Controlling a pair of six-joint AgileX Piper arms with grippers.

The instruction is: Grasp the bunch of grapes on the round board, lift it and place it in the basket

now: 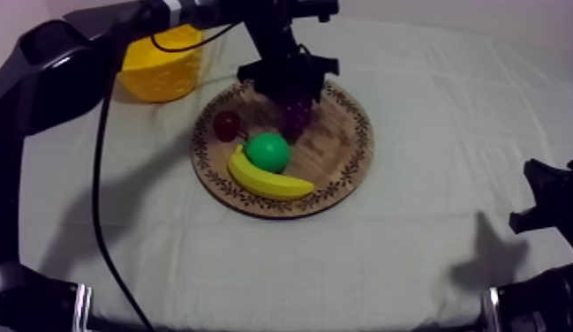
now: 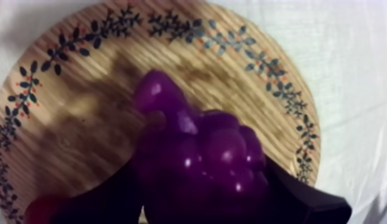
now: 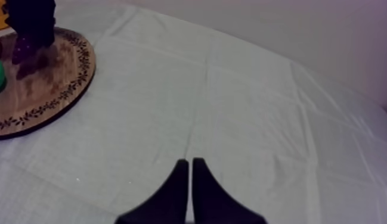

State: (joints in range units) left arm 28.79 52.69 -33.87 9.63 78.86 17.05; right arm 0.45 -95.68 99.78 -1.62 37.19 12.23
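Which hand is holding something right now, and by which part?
Left hand grips the bunch of grapes across its wide end; right hand holds nothing.

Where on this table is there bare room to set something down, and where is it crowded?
Widest free patch: the cloth between the wooden board and the right gripper. Also the strip in front of the board. The board's right side is bare. Crowded: its left, with banana, green ball, small red fruit, and the left gripper shut on the bunch of grapes.
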